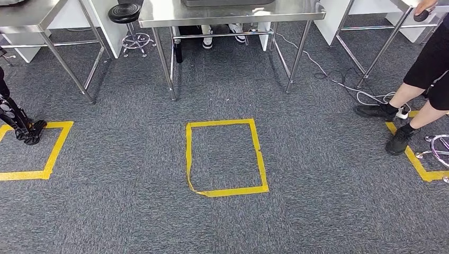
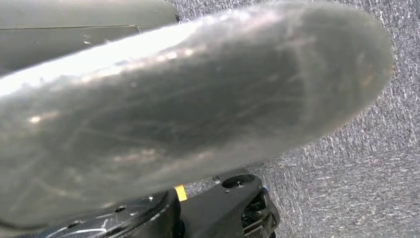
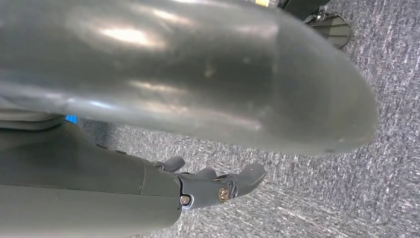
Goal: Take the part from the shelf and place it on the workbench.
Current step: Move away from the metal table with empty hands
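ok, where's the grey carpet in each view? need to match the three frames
Head view: the carpet covers the floor around the yellow tape square at the centre.
Left wrist view: the carpet lies behind a blurred grey shape.
Right wrist view: the carpet lies beyond the right hand.
Shared landmark: the carpet's speckled grey weave itself.

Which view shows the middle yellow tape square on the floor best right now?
The head view: the yellow tape square lies whole on the grey carpet in front of the steel table. The wrist views look down past the hanging arms at carpet; the left one has just a small yellow scrap, which I cannot tie to this square.
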You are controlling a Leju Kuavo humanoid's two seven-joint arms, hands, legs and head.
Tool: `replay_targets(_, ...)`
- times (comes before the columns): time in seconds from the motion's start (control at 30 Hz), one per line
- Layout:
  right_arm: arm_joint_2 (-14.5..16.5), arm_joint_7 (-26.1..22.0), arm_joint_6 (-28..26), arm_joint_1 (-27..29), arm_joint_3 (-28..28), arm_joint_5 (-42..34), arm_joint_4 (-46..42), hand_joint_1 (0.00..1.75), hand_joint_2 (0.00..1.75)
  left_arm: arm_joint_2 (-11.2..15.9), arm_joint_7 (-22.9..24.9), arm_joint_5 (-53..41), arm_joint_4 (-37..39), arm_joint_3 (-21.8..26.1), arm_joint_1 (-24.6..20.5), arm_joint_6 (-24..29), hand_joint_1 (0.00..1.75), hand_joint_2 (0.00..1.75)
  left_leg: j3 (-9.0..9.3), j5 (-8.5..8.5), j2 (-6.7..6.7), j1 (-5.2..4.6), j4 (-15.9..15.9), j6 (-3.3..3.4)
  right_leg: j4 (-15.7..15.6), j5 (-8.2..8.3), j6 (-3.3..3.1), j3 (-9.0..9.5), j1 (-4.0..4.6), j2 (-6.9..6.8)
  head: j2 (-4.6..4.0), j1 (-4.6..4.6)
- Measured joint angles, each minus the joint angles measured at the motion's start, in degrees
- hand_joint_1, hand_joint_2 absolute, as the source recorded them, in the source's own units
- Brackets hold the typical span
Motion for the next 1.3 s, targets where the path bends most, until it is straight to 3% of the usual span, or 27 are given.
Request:
replay_targets(0.1, 0.1, 0.0, 0.0, 0.0, 0.0, 0.0, 0.0, 0.0, 0.0, 0.0, 0.0, -0.1, 0.0, 0.0, 0.0, 0.0, 0.0, 0.0, -0.18, -0.12, -0.02, -0.09, 0.1, 0.17, -0.1, 0.09, 0.18, -0.06, -0.3, 0.0, 0.0, 0.01)
replay_targets(0.2, 0.1, 0.0, 0.0, -0.1, 0.0, 0.0, 0.0, 0.0, 0.0, 0.0, 0.0, -0.2, 0.0, 0.0, 0.0, 0.1, 0.0, 0.0, 0.39, 0.33, 0.18, 0.18, -1.4, 1.23, 0.0, -0.1, 0.59, -0.16, -0.42, 0.06, 0.0, 0.0)
replay_targets(0.27, 0.0, 0.0, 0.0, 0.0, 0.0, 0.0, 0.0, 0.0, 0.0, -0.1, 0.0, -0.2, 0.0, 0.0, -0.1, 0.2, 0.0, 0.0, 0.97, 1.17, 0.65, 0.71, -3.1, 1.62, 3.9, -2.41, 0.53, -2.03, -0.42, 0.12, 0.0, 0.11)
replay_targets(0.33, 0.0, 0.0, 0.1, 0.0, 0.0, 0.0, 0.0, 0.0, 0.0, -0.2, 0.0, -0.2, 0.0, 0.0, -0.1, 0.2, 0.0, 0.0, 0.77, 1.48, 1.24, 0.85, -3.4, 1.6, 11.2, -5.9, 0.72, -5.96, -1.02, 0.15, 0.0, 0.17)
replay_targets(0.4, -0.1, 0.1, 0.1, 0.1, 0.0, 0.0, 0.0, 0.0, 0.0, -0.3, 0.0, -0.2, 0.0, 0.0, -0.1, 0.2, 0.0, 0.0, 0.31, 1.67, 1.88, 1.16, -3.3, 1.15, 15.3, -7.07, 1.88, -8.2, -1.85, 0.1, 0.0, 0.16)
replay_targets(0.43, -0.2, 0.1, 0.1, 0.1, 0.0, 0.0, 0.0, 0.0, 0.0, -0.3, 0.0, -0.2, 0.0, 0.0, -0.1, 0.1, 0.0, 0.0, 0.06, 1.79, 2.23, 1.46, -3.2, 0.76, 13.9, -6.18, 2.93, -7.58, -2.31, -0.05, 0.0, 0.16)
replay_targets(0.47, -0.3, 0.1, 0.1, 0.1, 0.0, 0.0, 0.0, 0.0, 0.0, -0.4, 0.0, -0.2, 0.0, 0.0, -0.1, 0.1, 0.0, 0.0, -0.24, 1.85, 2.62, 1.83, -2.9, 0.24, 10.3, -4.55, 4.14, -5.81, -2.82, -0.53, 0.0, 0.18)
replay_targets(0.5, -0.2, 0.2, 0.1, 0.1, 0.0, 0.0, 0.0, 0.0, 0.0, -0.4, 0.0, -0.2, 0.0, 0.0, -0.1, 0.1, 0.0, 0.0, -0.55, 1.79, 3.04, 2.08, -2.3, -0.44, 6.2, -2.76, 5.26, -3.76, -3.28, -1.85, 0.0, 0.24)
replay_targets(0.53, -0.1, 0.2, 0.1, -0.1, 0.0, 0.0, 0.0, 0.0, 0.0, -0.3, 0.1, -0.2, 0.0, 0.0, 0.0, 0.1, 0.0, 0.0, -0.78, 1.52, 3.49, 2.28, -1.7, -1.19, 2.8, -1.27, 5.84, -2.4, -3.52, -3.13, 0.0, 0.43)
replay_targets(0.57, 0.0, 0.2, 0.1, -0.3, 0.0, 0.0, 0.0, 0.0, 0.0, -0.2, 0.1, -0.2, 0.0, 0.0, 0.0, 0.1, 0.0, 0.0, -0.83, 1.16, 3.97, 2.31, -1.1, -1.92, 1.0, -0.38, 5.65, -1.83, -3.54, -4.05, 0.0, 0.48)
replay_targets(0.6, 0.0, 0.2, 0.2, -0.4, 0.1, 0.0, 0.0, 0.0, 0.0, -0.2, 0.1, -0.3, 0.0, 0.0, 0.1, 0.2, 0.0, 0.0, -0.7, 0.8, 4.51, 2.29, -0.8, -2.51, 0.9, -0.02, 4.9, -2.08, -3.41, -4.49, 0.0, 0.54)
replay_targets(0.67, -0.1, 0.2, 0.2, -0.5, 0.1, 0.0, 0.0, 0.0, 0.0, -0.3, 0.1, -0.3, 0.0, 0.0, 0.1, 0.2, 0.0, 0.0, -0.02, 0.47, 5.66, 2.52, -1.0, -3.32, 1.5, 0.31, 2.86, -2.79, -3.02, -3.11, 0.0, 0.27)
replay_targets(0.7, -0.1, 0.2, 0.2, -0.4, 0.1, 0.0, 0.0, 0.0, 0.0, -0.3, 0.1, -0.3, 0.0, 0.0, 0.1, 0.2, 0.0, 0.0, 0.15, -0.07, 5.49, 2.76, -0.7, -3.58, 1.6, 0.62, 2.13, -2.9, -3.04, -2.47, 0.0, 0.12)
replay_targets(0.77, -0.1, 0.3, 0.2, -0.2, 0.1, 0.0, 0.0, 0.0, 0.0, -0.4, 0.1, -0.3, 0.0, 0.0, 0.1, 0.2, 0.0, 0.0, -0.99, -3.61, 3.15, 2.92, 2.9, -3.61, 1.6, 1.38, 1.04, -2.87, -3.02, -1.26, 0.0, -0.18)
replay_targets(0.83, 0.0, 0.4, 0.2, -0.2, 0.1, 0.1, 0.0, 0.0, 0.0, -0.4, 0.1, -0.3, 0.0, 0.0, 0.3, 0.2, 0.0, 0.0, -4.12, -9.11, 0.46, 2.42, 11.4, -3.03, 1.7, 1.78, 0.45, -3.05, -2.61, -0.02, 0.0, -0.3)
replay_targets(0.87, 0.1, 0.4, 0.2, -0.1, 0.1, 0.1, 0.0, 0.0, 0.0, -0.3, 0.1, -0.3, 0.0, 0.0, 0.3, 0.2, 0.0, 0.0, -5.53, -10.95, -0.11, 2.09, 15.3, -2.68, 1.7, 1.88, 0.28, -3.22, -2.27, 0.68, 0.0, -0.31)
replay_targets(0.9, 0.1, 0.4, 0.2, -0.1, 0.1, 0.0, 0.0, 0.0, 0.0, -0.3, 0.1, -0.3, 0.0, 0.0, 0.3, 0.2, 0.0, 0.0, -6.16, -11.69, -0.37, 1.78, 17.6, -2.25, 1.8, 1.94, 0.18, -3.32, -1.93, 1.45, 0.0, -0.31)
replay_targets(0.93, 0.1, 0.4, 0.2, 0.0, 0.1, 0.1, 0.0, 0.0, 0.0, -0.3, 0.1, -0.3, 0.0, 0.0, 0.3, 0.2, 0.0, 0.0, -5.6, -11.22, -0.55, 1.5, 17.3, -1.72, 1.8, 1.96, 0.15, -3.33, -1.64, 2.26, 0.0, -0.28)
replay_targets(0.97, 0.1, 0.4, 0.2, 0.1, 0.1, 0.1, 0.0, 0.0, 0.0, -0.3, 0.1, -0.2, 0.0, 0.0, 0.3, 0.2, 0.0, 0.0, -3.97, -9.82, -0.88, 1.26, 14.8, -1.13, 1.8, 1.96, 0.16, -3.26, -1.43, 3.09, 0.0, -0.27)
replay_targets(1.03, 0.2, 0.4, 0.2, 0.0, 0.1, 0.2, 0.0, 0.0, 0.0, -0.3, 0.1, -0.2, 0.0, 0.1, 0.3, 0.3, 0.0, 0.0, 0.45, -6.71, -3.38, 1.01, 7.0, -0.06, 1.9, 1.95, 0.21, -3.18, -1.14, 4.68, 0.0, -0.24)
replay_targets(1.1, 0.3, 0.4, 0.2, -0.1, 0.1, 0.2, 0.0, 0.0, 0.0, -0.3, 0.1, -0.2, 0.0, 0.1, 0.3, 0.3, 0.0, 0.0, 2.59, -5.58, -5.15, 0.77, 2.8, 0.27, 1.9, 2.03, 0.44, -3.52, -1.1, 5.91, 0.0, -0.23)
replay_targets(1.17, 0.3, 0.4, 0.3, 0.0, 0.1, 0.3, 0.0, 0.0, 0.0, -0.3, 0.0, -0.2, 0.0, 0.1, 0.2, 0.3, 0.0, 0.0, 2.7, -5.52, -4.26, 0.38, 2.3, 0.32, 1.8, 2.25, 1.07, -4.12, -1.32, 7.04, 0.0, -0.25)
replay_targets(1.2, 0.2, 0.4, 0.3, 0.1, 0.1, 0.3, 0.0, 0.0, 0.0, -0.4, 0.0, -0.2, 0.0, 0.1, 0.1, 0.4, 0.0, 0.0, 2.76, -5.36, -3.61, 0.34, 2.0, 0.53, 2.0, 2.19, 1.4, -4.45, -1.4, 7.03, 0.0, -0.22)
replay_targets(1.23, 0.2, 0.4, 0.3, 0.1, 0.1, 0.3, 0.0, 0.0, 0.0, -0.4, 0.0, -0.2, 0.0, 0.2, 0.1, 0.4, 0.0, 0.0, 2.8, -5.18, -2.92, 0.36, 1.7, 0.84, 2.7, 1.71, 1.57, -5.06, -1.33, 6.18, 0.0, -0.15)
replay_targets(1.3, 0.1, 0.4, 0.3, 0.0, 0.1, 0.4, 0.0, 0.0, 0.0, -0.4, -0.1, -0.2, 0.0, 0.2, 0.1, 0.4, 0.0, 0.0, 2.78, -4.87, -1.33, 0.41, 1.2, 1.4, 7.6, -0.93, 1.35, -7.66, -1.14, 3.08, 0.0, 0.1)
